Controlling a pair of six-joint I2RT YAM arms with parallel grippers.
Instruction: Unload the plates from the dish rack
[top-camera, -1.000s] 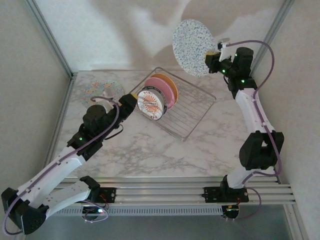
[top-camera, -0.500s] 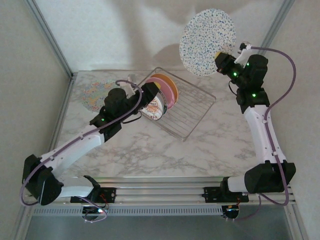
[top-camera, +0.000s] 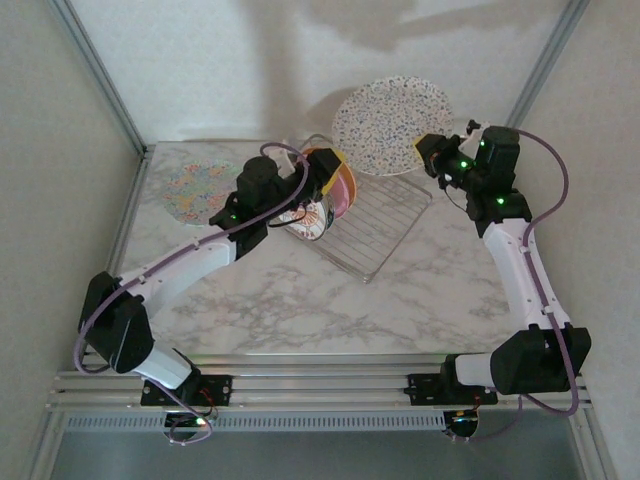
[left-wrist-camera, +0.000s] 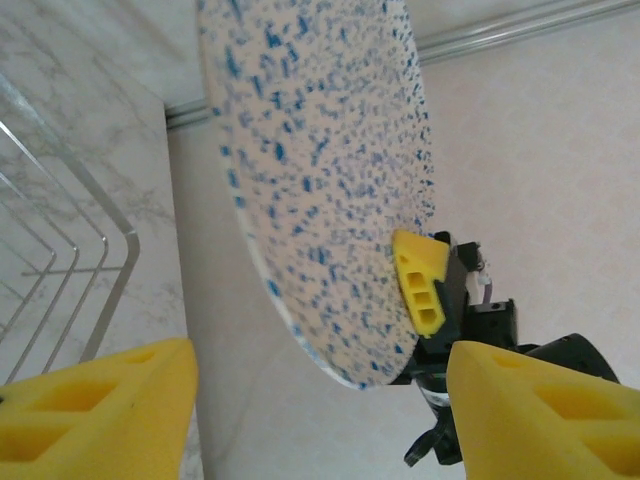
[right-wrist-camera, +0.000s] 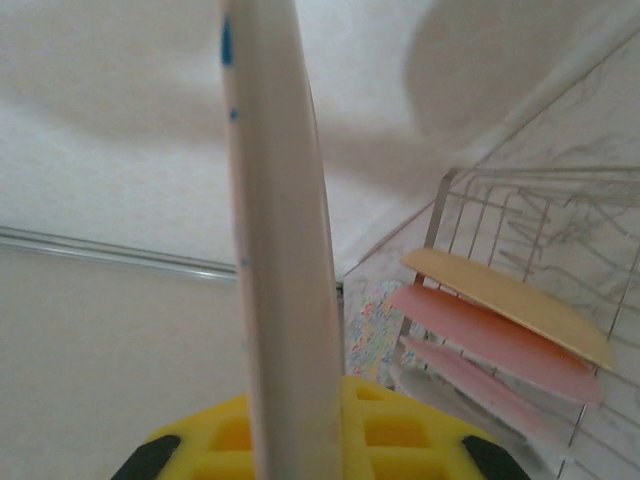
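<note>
My right gripper (top-camera: 428, 152) is shut on the rim of a large blue-speckled plate (top-camera: 392, 125), held tilted in the air above the back corner of the dish rack (top-camera: 385, 225). From the right wrist this plate (right-wrist-camera: 280, 250) is edge-on between my yellow pads (right-wrist-camera: 390, 430). In the rack stand an orange plate (top-camera: 318, 154), a pink plate (top-camera: 346, 192) and a small sunburst plate (top-camera: 306, 218). My left gripper (top-camera: 327, 168) hovers open over the orange plate's top. The left wrist view shows the speckled plate (left-wrist-camera: 320, 170) beyond my empty open fingers (left-wrist-camera: 95, 410).
A large floral plate (top-camera: 197, 188) lies flat on the marble table (top-camera: 300, 300) at the back left. The rack's right half holds bare wires (left-wrist-camera: 70, 260). Enclosure walls stand close behind and beside the rack. The right wrist view shows the orange plate (right-wrist-camera: 510, 295) and pink plate (right-wrist-camera: 490, 335).
The right arm has tilted the speckled plate flatter. The left arm has reached farther over the rack, past the sunburst plate to the orange plate's top.
</note>
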